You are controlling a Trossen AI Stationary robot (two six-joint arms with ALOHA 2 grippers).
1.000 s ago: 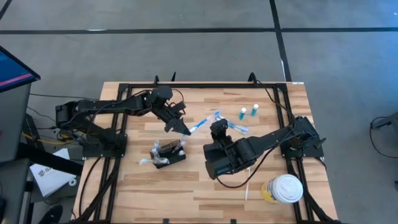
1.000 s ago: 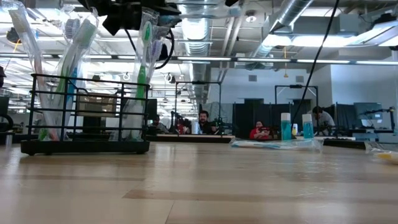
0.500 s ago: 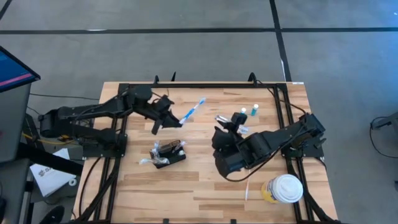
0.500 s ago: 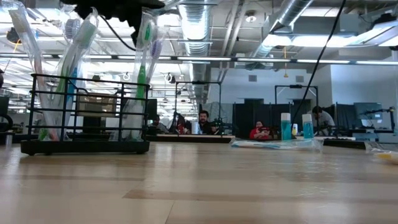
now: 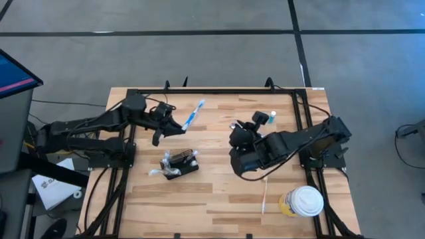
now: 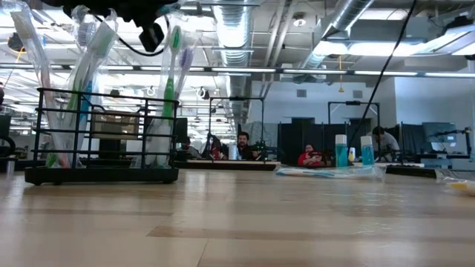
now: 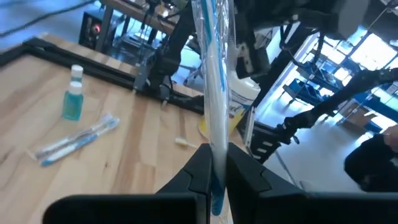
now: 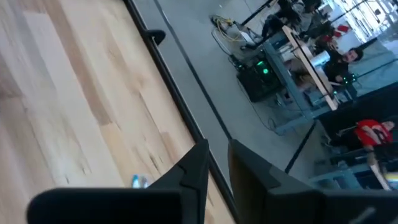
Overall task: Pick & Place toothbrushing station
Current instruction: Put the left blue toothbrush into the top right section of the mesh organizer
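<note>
- Your left arm reaches in from the desk's point(image 5: 219, 199) left edge, stretched long and high toward the far-left part of the top, forearm running nearly parallel to the far rail.
- Left gripper point(image 5: 174, 126): jaws clamped shut on a wrapped toothbrush point(image 5: 193, 113). In the left wrist view the two fingers point(image 7: 200, 163) pinch the clear-packaged toothbrush point(image 7: 212, 74) near its lower end, and the rest stands up and away from the gripper point(image 7: 217, 163).
- In the high view that toothbrush angles out from the jaws toward the far rail, lifted clear of the wood.
- Your right arm comes in from the right rail, elbow bent, wrist folded back toward desk centre. Right gripper point(image 5: 241, 129) sits near the small blue bottle point(image 5: 271, 117) and the loose wrapped brushes by it.
- Right jaws: the right wrist view shows the two fingers point(image 8: 196, 163) with a narrow gap and nothing between them; the gripper point(image 8: 215, 163) looks across bare wood toward the desk rail and the room.
- Toothbrushing station point(image 5: 180, 164): the black mesh holder sits on the desk front of centre-left, between the two arms, well apart from both grippers. In the low view the station point(image 6: 102, 133) stands upright with several brushes in it.
- White-lidded cup point(image 5: 302, 201) stands at the near-right corner; a thin stick point(image 5: 264, 196) lies just beside it.
</note>
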